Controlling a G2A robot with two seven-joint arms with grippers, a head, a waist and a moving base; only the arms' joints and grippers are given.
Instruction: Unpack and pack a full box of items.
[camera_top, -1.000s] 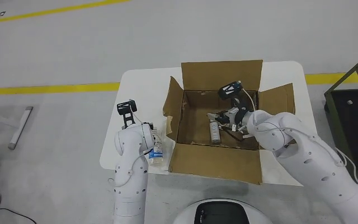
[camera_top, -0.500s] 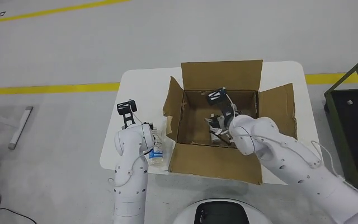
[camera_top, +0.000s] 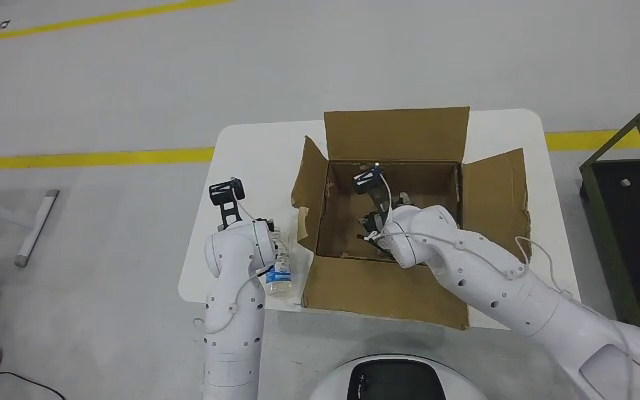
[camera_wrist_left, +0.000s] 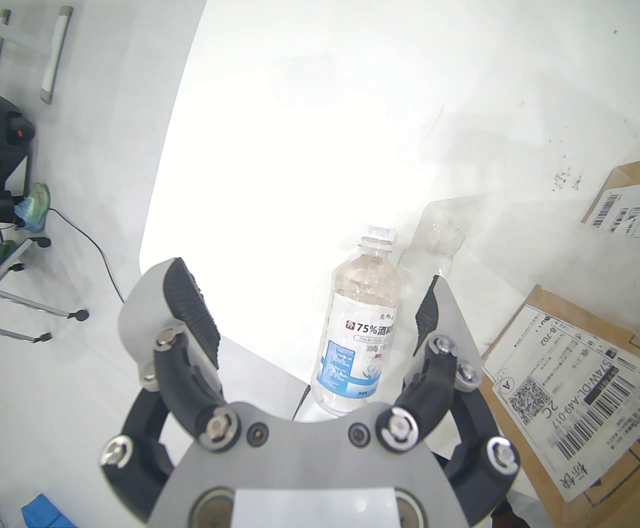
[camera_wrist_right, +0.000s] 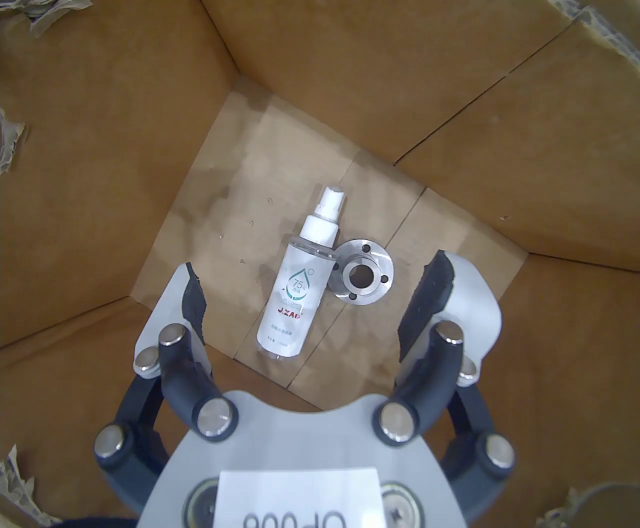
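Right wrist view looks straight down into the box, and the right fingers hang wide apart with nothing between the pads. Directly beneath the gap, on the cardboard floor, a white spray bottle lies on its side. A round metal flange sits hard against it, touching as far as I can tell.

That closeness is the worry: if the fingers drop and close on the bottle, one pad could land on the flange, so the grip slips or drags both. The bottle is round and could roll away from a lopsided squeeze.

Over on the white surface, the left fingers are spread just as wide and hold nothing. A clear bottle lies on its side below them, nearer one pad than the other. I reckon a careless swing of that arm would roll it.

As for print, the spray bottle has a teal drop mark with red lettering under it, and the clear bottle wears a blue and white label. Shipping labels with barcodes and a square code are stuck on the box just beside the left fingers
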